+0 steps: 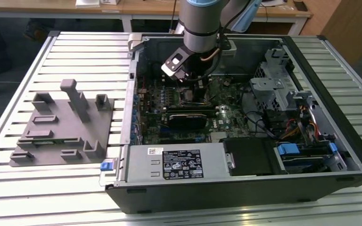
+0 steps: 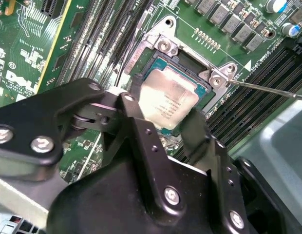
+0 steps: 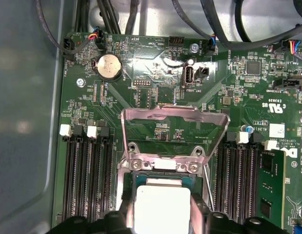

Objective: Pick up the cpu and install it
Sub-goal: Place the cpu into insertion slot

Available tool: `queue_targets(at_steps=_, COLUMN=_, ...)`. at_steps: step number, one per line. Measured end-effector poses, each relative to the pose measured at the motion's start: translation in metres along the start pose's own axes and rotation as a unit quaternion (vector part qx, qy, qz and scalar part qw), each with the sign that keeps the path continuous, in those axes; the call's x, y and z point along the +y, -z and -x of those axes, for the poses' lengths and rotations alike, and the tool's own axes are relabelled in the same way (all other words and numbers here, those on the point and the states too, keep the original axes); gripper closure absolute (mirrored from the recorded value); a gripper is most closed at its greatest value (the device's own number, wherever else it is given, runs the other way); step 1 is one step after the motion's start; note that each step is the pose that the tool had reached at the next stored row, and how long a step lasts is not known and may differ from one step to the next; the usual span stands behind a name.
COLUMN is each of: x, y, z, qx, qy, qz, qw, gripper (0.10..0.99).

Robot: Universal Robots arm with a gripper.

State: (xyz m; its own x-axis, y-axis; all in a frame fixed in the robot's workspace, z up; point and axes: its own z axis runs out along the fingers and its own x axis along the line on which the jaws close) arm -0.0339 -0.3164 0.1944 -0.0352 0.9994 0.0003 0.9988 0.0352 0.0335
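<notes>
**Pincer straddles the cpu at the motherboard socket inside an open computer case**

In both wrist views, the black metal two-fingered pincer (image 2: 163,111) (image 3: 161,217) is open around the cpu (image 2: 168,97) (image 3: 160,207), a thin, flat square chip with a pale silvery-grey top. One finger stands beside each of two opposite edges. The chip lies level within the opening of the square metal-framed socket (image 2: 163,46) (image 3: 163,165). Whether it is fully seated cannot be told.

The second wrist view adds a thin silver lever rod (image 2: 268,90) running out from the socket's corner. The first wrist view adds the socket's hinged silver retaining plate (image 3: 173,114) standing swung open. Rows of long black memory slots (image 3: 87,180) flank the socket, and beyond them a round silver coin battery (image 3: 108,67) sits on the green motherboard (image 3: 141,87).

The exterior view takes in the wider scene. The grey and blue robot arm (image 1: 200,28) reaches down into the open black computer case (image 1: 244,193), with the pincer (image 1: 197,87) low over the motherboard. The case rests on a slatted silver metal table (image 1: 17,75). On the exterior view's left, well apart from the pincer, stands a grey plastic fixture block with upright posts (image 1: 61,127). Farthest back is a pale wooden table (image 1: 137,9).
</notes>
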Motion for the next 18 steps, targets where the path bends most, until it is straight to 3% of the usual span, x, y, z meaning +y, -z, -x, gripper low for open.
queue_targets(at_steps=3, x=-0.0002, y=0.0003, z=0.0002, qx=-0.0003, qy=0.000, qz=-0.0003, qw=1.0000, gripper=0.427)
queue_targets(at_steps=8, x=-0.0002, y=0.0004, z=0.0001, qx=-0.0004, qy=0.000, qz=-0.0003, qw=1.0000, gripper=0.427)
queue_targets(at_steps=12, x=-0.0001, y=0.0047, z=0.0002, qx=-0.0004, qy=0.000, qz=-0.0003, qw=1.0000, gripper=0.427)
queue_targets(at_steps=14, x=0.0000, y=0.0078, z=0.0001, qx=-0.0004, qy=0.000, qz=-0.0005, qw=1.0000, gripper=0.443)
queue_targets(at_steps=17, x=0.0002, y=0.0106, z=0.0001, qx=-0.0004, qy=0.000, qz=-0.0009, qw=1.0000, gripper=0.624)
queue_targets(at_steps=18, x=0.0002, y=0.0113, z=0.0001, qx=-0.0003, qy=0.000, qz=-0.0010, qw=1.0000, gripper=0.624)
